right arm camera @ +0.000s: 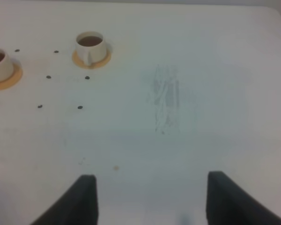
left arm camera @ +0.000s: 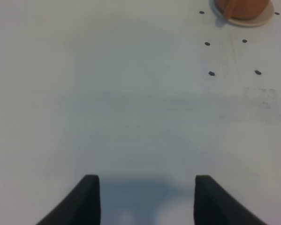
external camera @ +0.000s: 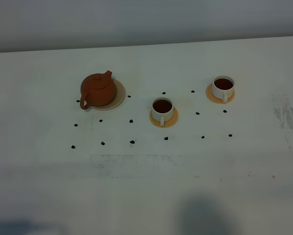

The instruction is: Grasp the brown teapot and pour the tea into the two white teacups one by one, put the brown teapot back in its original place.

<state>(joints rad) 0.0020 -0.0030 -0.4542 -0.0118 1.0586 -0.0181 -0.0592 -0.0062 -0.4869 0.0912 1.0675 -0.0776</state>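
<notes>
1. Exterior high view, left: the brown teapot (external camera: 98, 89) sits on its cream saucer (external camera: 118, 100), upright.
2. Middle and right: two white teacups (external camera: 162, 110) (external camera: 223, 88) on orange coasters (external camera: 170, 121), both holding dark tea (external camera: 162, 105).
3. Left gripper (left arm camera: 142, 199) and right gripper (right arm camera: 149, 199) hover over bare white table (external camera: 146, 186), jaws spread, holding nothing.
4. Pouring and return look finished; nothing more seems required beyond keeping clear.

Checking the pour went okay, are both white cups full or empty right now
Both teacups hold tea: dark reddish-brown liquid fills the nearer cup and the farther cup.
</notes>
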